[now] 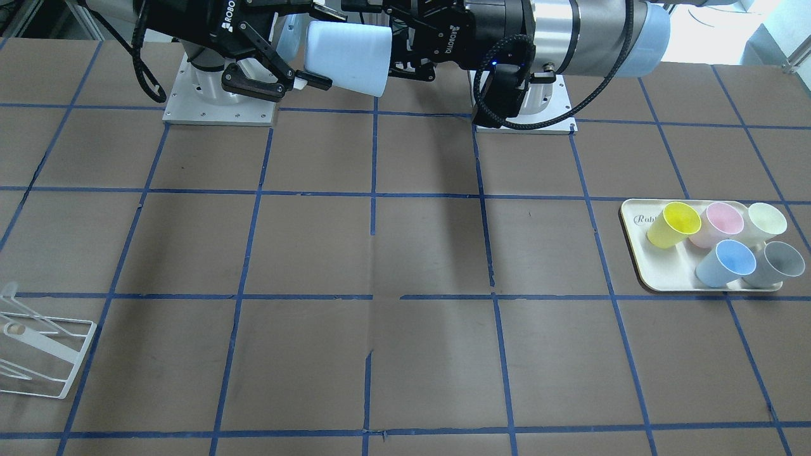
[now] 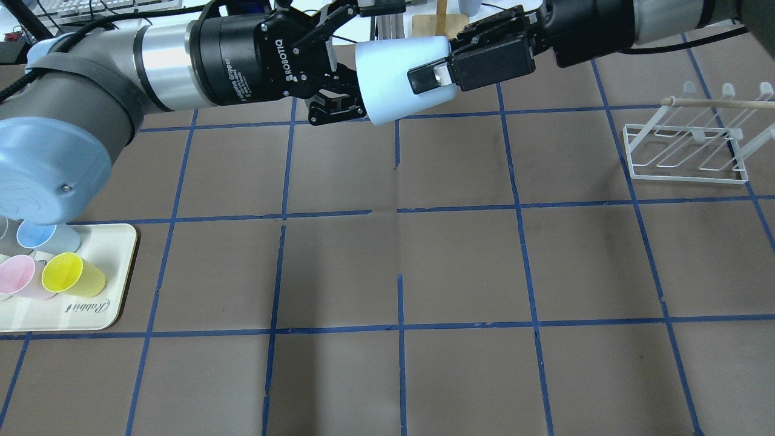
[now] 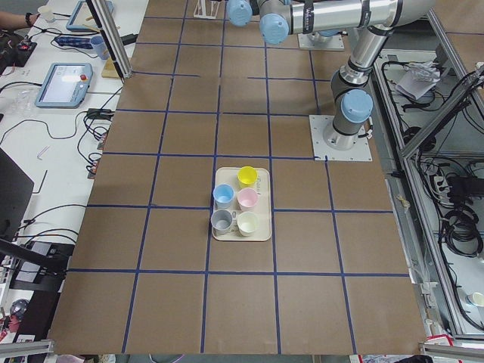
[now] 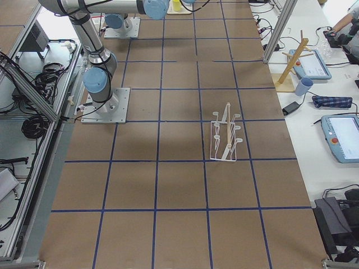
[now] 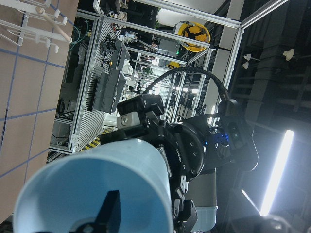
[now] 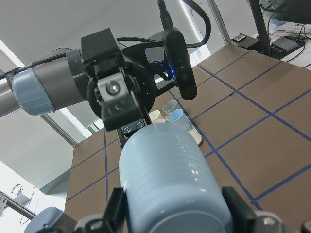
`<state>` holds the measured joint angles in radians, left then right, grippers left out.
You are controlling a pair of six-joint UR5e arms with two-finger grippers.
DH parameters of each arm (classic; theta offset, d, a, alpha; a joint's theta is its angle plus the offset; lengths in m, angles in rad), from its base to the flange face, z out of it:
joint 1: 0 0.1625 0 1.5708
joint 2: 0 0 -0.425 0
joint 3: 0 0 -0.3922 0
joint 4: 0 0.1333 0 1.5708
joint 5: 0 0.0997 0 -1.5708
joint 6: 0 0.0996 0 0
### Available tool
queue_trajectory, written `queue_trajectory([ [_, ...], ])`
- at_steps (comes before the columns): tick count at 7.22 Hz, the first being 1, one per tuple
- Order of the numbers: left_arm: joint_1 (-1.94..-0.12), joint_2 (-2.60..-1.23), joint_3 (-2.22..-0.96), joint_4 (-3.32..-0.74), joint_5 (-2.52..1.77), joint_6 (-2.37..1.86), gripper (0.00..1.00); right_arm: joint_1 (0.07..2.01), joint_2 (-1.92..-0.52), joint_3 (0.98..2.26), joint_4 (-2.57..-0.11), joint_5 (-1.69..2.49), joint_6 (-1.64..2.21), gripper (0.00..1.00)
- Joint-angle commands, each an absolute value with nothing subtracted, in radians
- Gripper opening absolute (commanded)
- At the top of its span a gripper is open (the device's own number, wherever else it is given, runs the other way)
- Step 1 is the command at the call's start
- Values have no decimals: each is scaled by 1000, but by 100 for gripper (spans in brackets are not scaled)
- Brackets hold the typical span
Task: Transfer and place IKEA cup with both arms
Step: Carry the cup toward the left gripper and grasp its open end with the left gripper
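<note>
Held sideways above the far middle of the bench (image 2: 460, 266), the blue cup (image 2: 396, 75) is clenched by the right claw (image 2: 433, 71), and the left claw (image 2: 368, 63) looks released; catching the rim while backing off could dislodge it.

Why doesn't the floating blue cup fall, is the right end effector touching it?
Touching. The overhead view shows a finger of the right end effector lying flat on the IKEA cup, no gap.

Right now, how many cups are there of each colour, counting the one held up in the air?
Blue cups: 2, the held cup and the blue cup on the tray
Yellow cup: 1
Pink cup: 1
Cream cup: 1
Grey cup: 1
Total: 6
</note>
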<state>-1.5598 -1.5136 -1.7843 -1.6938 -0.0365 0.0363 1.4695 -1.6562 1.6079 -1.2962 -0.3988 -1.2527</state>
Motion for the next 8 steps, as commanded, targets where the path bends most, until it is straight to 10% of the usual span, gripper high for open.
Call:
queue_trajectory([
  [1, -1562, -1516, -1779, -1684, -34, 2, 28, 1470, -1655, 1603, -1296, -400, -1250, 61],
  [2, -1562, -1516, -1779, -1680, -34, -2, 26, 1465, -1655, 1601, -1296, -406, -1249, 63],
  [4, -1562, -1517, -1775, -1680, -32, -12, 26, 1468, -1672, 1600, -1299, -405, -1212, 100],
  [8, -1548, -1517, -1789, -1569, -23, -120, 28, 1466, -1680, 1598, -1293, -414, -1209, 100],
])
